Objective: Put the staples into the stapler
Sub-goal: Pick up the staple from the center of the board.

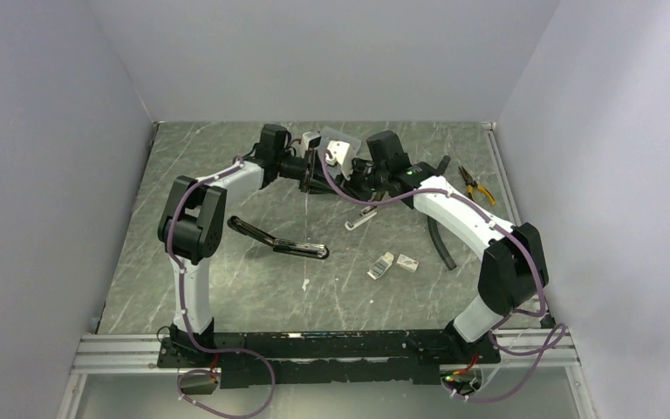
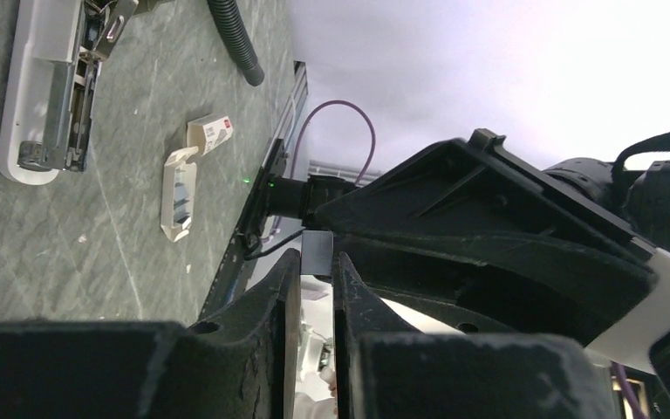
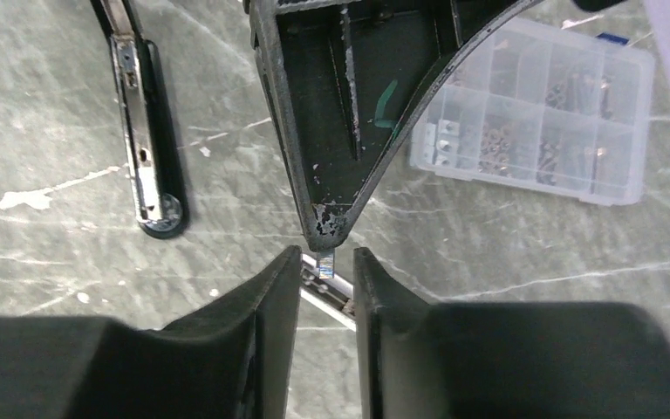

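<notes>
Apparently the left pincer (image 2: 317, 272) pinches a staple strip (image 3: 325, 261) at frame centre; the right pincer (image 3: 325, 292) stands open around it.

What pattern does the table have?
Dark grey-green table with white marble veins; clearest in right wrist view.

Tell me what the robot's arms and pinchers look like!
The left arm and right arm are white tubes with chunky black joints, and a thin purple cable loops along each. The left gripper and right gripper are black, with two flat scuffed fingers.
</notes>
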`<state>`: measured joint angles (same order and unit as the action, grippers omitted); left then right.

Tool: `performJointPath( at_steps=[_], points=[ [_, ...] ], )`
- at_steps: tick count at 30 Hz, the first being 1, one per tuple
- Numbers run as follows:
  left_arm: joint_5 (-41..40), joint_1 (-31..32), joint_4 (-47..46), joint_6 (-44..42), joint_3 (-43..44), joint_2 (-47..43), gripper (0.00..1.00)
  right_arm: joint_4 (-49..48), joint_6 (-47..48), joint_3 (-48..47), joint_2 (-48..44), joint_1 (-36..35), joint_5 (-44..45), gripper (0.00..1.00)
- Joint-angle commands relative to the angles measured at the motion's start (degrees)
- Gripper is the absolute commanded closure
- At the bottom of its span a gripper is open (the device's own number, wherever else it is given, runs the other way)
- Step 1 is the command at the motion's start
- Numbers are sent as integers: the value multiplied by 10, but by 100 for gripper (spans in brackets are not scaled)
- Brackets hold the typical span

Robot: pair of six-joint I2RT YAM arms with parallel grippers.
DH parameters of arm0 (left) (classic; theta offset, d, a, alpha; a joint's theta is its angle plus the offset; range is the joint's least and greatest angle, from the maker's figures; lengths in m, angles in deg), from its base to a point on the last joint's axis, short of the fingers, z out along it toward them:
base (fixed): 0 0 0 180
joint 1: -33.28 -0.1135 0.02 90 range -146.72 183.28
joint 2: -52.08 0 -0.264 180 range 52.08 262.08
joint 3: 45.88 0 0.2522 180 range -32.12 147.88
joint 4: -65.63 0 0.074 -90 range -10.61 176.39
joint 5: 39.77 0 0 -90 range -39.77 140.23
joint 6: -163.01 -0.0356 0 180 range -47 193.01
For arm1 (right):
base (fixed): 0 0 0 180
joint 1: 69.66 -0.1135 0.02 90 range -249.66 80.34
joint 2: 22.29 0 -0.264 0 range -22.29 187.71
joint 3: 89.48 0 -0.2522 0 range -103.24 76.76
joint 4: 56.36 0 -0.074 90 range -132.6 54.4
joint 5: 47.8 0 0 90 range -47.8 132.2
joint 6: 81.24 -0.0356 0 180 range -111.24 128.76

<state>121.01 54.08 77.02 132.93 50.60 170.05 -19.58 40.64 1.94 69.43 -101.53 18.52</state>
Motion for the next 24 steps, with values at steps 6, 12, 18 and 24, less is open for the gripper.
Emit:
performJointPath(
  at_steps=[6,12,18,24],
  points=[
    [-3,5,153,-278,60,-23,97,-3,-39,1,-41,22,-86,39],
    [12,14,200,-463,56,-65,97,33,-86,1,-51,74,-230,39],
    [-15,40,274,-672,41,-117,97,2,-143,50,-68,102,-330,40],
    [-33,69,238,-739,-8,-184,95,-64,-188,101,-79,121,-408,41]
  ],
)
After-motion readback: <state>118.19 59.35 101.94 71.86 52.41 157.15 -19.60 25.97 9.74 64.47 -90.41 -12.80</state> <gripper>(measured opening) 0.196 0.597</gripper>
